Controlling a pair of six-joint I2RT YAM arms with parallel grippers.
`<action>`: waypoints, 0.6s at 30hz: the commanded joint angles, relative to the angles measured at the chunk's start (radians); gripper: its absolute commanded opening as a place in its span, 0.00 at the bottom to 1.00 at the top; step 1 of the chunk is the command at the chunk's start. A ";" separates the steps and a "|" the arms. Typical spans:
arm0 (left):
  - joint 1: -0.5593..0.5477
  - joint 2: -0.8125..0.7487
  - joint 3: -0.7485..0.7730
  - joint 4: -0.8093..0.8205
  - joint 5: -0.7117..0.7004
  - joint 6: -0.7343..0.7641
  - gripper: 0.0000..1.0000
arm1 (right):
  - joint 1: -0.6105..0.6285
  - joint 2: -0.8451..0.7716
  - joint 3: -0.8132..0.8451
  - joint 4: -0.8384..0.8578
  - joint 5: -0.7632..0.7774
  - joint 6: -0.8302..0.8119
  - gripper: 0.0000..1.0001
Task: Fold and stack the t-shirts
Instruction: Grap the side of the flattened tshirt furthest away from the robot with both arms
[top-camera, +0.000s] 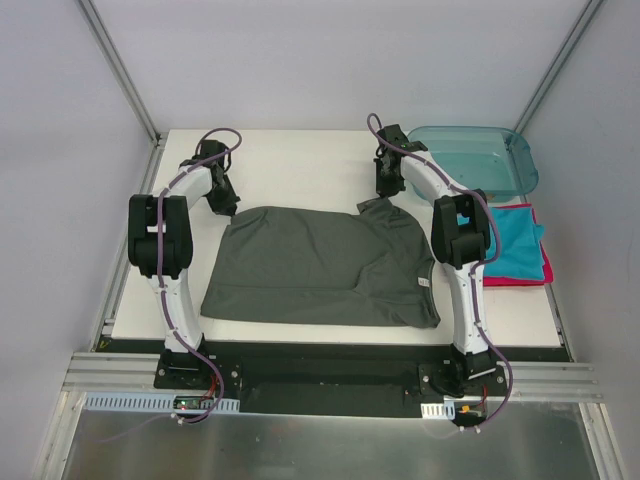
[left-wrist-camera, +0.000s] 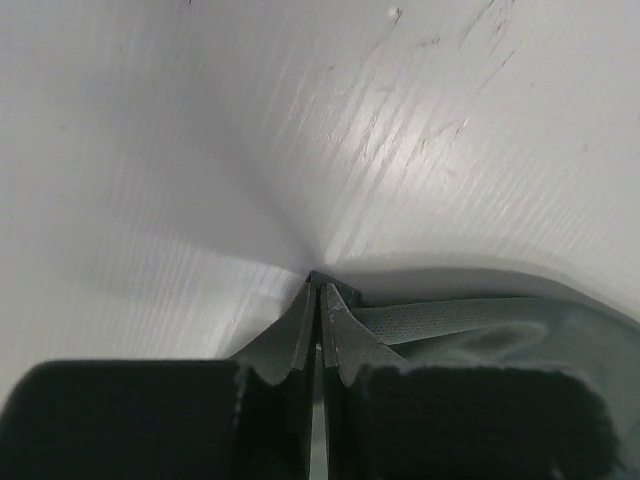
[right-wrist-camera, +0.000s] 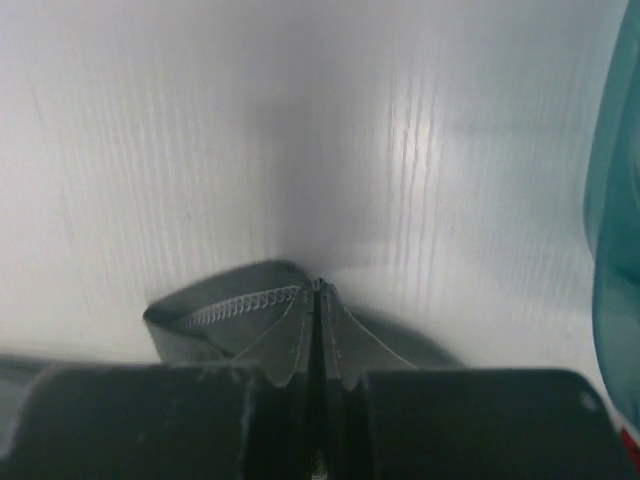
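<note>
Left hand (left-wrist-camera: 318, 295) and right hand (right-wrist-camera: 320, 298) both pinched shut on the far edge of the charcoal tee (top-camera: 310, 265). Looks light and floppy, so I'd stick to corners.

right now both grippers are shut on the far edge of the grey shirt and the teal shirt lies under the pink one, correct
Not quite: the teal shirt lies on top of the red-pink shirt, not under it, as the top external view shows. The rest holds: the left gripper and right gripper are each shut on the far edge of the grey shirt.
</note>
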 joint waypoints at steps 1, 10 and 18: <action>0.007 -0.128 -0.061 0.017 0.012 0.014 0.00 | 0.032 -0.204 -0.090 0.040 0.033 0.010 0.01; 0.008 -0.328 -0.270 0.077 0.041 -0.013 0.00 | 0.085 -0.451 -0.391 0.071 0.156 0.069 0.01; 0.007 -0.567 -0.511 0.130 0.040 -0.065 0.00 | 0.130 -0.670 -0.629 0.094 0.191 0.114 0.01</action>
